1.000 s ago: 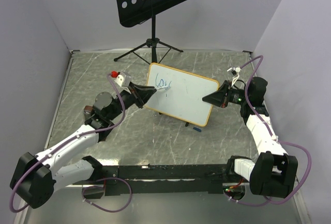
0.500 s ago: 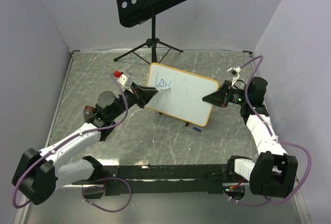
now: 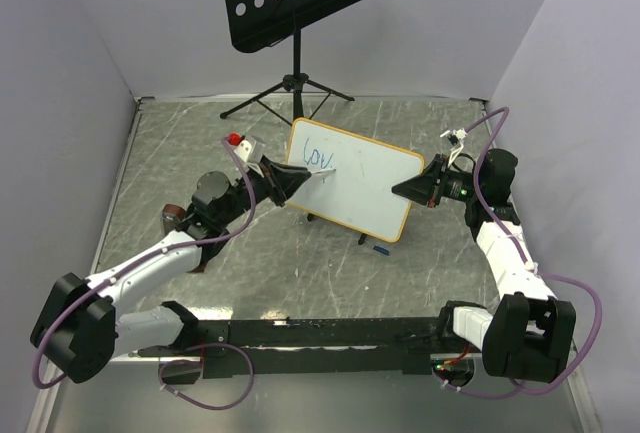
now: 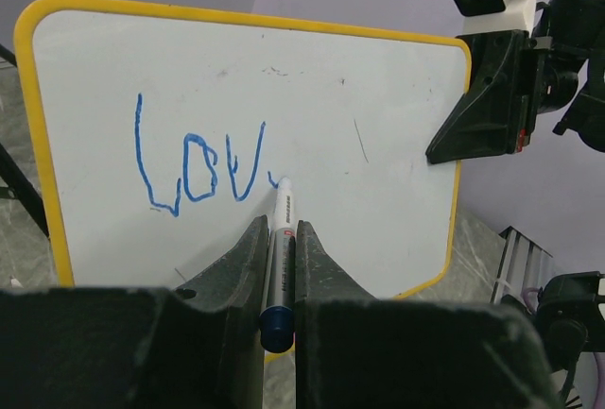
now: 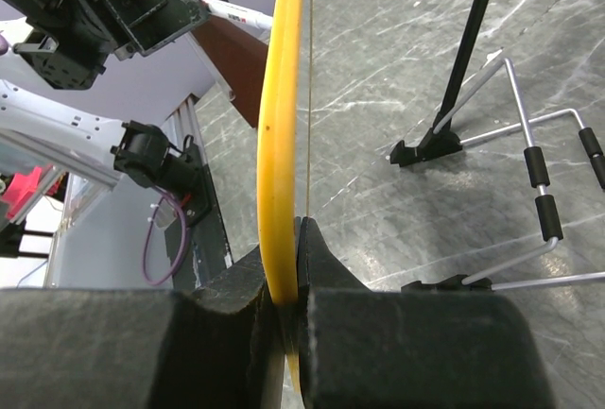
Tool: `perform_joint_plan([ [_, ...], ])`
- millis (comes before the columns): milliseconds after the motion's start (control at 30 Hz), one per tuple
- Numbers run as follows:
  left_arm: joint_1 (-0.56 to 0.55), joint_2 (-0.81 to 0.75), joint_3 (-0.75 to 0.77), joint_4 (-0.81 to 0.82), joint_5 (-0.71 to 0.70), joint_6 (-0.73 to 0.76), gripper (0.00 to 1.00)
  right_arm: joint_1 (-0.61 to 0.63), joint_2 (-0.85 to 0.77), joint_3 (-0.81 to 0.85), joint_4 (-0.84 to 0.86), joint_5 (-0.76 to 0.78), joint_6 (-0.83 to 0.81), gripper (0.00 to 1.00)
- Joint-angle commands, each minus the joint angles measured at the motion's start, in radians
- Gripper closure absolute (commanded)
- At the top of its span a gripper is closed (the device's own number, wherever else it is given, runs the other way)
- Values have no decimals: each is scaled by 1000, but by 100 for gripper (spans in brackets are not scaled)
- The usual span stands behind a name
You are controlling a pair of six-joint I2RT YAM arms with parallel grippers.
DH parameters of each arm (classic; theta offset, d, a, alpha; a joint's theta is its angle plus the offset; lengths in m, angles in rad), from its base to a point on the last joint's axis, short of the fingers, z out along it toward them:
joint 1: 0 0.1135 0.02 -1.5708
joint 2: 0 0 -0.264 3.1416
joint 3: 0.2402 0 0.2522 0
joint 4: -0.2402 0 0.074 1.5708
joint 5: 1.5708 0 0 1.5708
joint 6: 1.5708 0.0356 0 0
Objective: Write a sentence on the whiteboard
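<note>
The top view looks down from above and behind the arm bases, far enough back to hold the whole worktop and both arms. The left wrist camera sits just behind the left tool and faces forward along the marker at the face of the whiteboard, close up (the right tool shows beyond it, to the right). The right wrist camera faces along its own tool at the whiteboard's edge, end-on and very near. All three views share the whiteboard.
</note>
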Motion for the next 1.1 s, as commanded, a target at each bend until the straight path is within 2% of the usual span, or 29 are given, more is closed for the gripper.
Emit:
perform_joint_plan([
  [0,-6,26,65,58,21,-12,99,4,-6,10,71,-80,-2,100],
  [300,-10,51,99,78,1,-15,99,4,-4,10,73,-80,0,100],
  [767,-7,-6,56,-9,-105,32,99,4,-7,10,74,-80,1,100],
  [1067,-6,-20,36,-47,-81,35,99,4,-7,8,76,-80,1,100],
])
